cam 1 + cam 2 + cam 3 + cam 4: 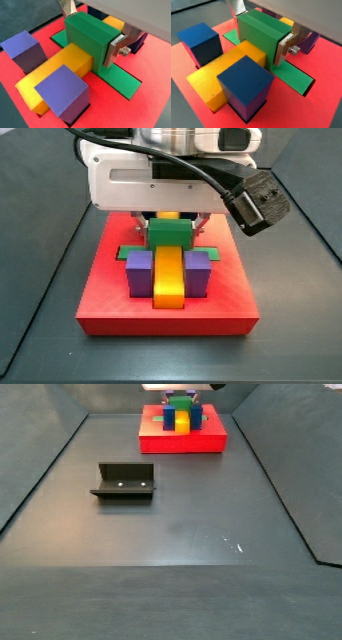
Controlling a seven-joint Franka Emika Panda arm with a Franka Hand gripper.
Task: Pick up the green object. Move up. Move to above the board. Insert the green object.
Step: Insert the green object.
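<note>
The green object [87, 37] is an upright block. It stands on the red board [155, 102] across the middle of the yellow block [57, 70], with its flat green foot in the board's recess. It shows in both wrist views [261, 40] and both side views [168, 231] [175, 418]. My gripper [91, 30] [262, 29] straddles the block, and one silver finger [115, 50] lies flat against its side. The jaws are shut on the block. In a side view the gripper [168, 224] hangs straight above the board [167, 318].
Two purple blocks [138, 274] [201, 274] flank the yellow block [168, 278] on the board. Two blue blocks flank it at the other end. The dark fixture [123, 481] stands on the grey floor, well apart from the board [187, 442].
</note>
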